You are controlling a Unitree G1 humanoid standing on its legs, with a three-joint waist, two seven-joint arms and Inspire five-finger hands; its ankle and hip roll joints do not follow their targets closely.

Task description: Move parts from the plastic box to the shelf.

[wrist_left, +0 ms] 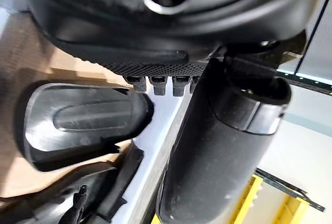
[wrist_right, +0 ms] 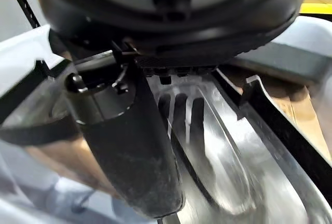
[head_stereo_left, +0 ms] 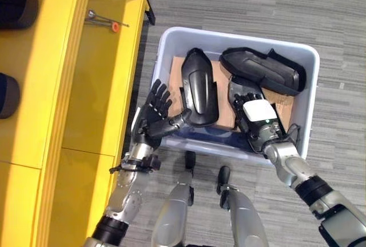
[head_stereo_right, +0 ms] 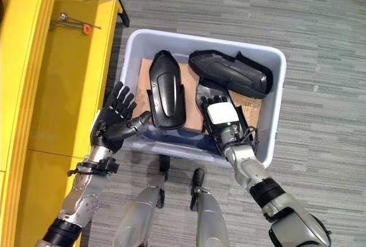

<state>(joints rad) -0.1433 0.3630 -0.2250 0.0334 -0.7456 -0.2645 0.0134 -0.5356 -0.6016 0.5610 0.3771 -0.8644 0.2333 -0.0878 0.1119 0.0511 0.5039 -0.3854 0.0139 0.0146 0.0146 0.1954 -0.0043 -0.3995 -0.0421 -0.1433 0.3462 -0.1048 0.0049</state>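
Black parts lie in the box; both robot hands are at them.

Three black parts point(head_stereo_left: 199, 87) rest on cardboard point(head_stereo_left: 279, 107) in the pale box point(head_stereo_left: 309, 95), which sits on the grey floor point(head_stereo_left: 257, 1) just beside the yellow shelf point(head_stereo_left: 100, 87). The left robot hand point(head_stereo_left: 155, 112) is outside the box's left wall, fingers spread and released, thumb clear of the oval part's lower edge. The right robot hand point(head_stereo_left: 251, 112) lies flat in the box, fingers straight on a part under the long part point(head_stereo_left: 263, 70). No legible writing. A small orange-tipped tool point(head_stereo_left: 108, 23) lies on the shelf.
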